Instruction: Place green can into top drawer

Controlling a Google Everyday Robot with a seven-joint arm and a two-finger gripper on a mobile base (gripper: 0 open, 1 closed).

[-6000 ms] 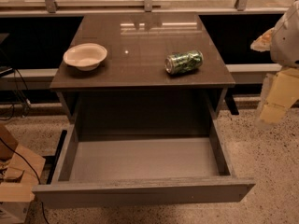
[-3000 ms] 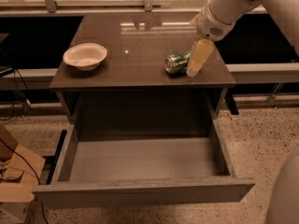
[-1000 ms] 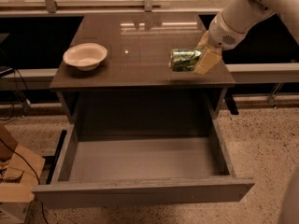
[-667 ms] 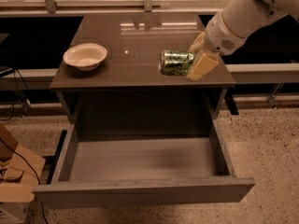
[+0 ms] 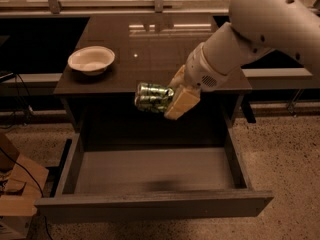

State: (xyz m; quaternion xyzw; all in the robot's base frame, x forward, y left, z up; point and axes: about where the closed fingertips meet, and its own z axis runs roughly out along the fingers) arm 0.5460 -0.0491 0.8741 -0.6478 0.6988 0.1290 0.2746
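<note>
Pincer [image 5: 172, 96] grips one green can [image 5: 152, 97] above one top drawer [image 5: 155, 170].

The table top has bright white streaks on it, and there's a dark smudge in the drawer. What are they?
In the camera view, the streaks are glare, light bouncing off the glossy table; also in the camera view, the smudge in the top drawer is likely the soft shadow of the green can, which the gripper holds above it.
</note>
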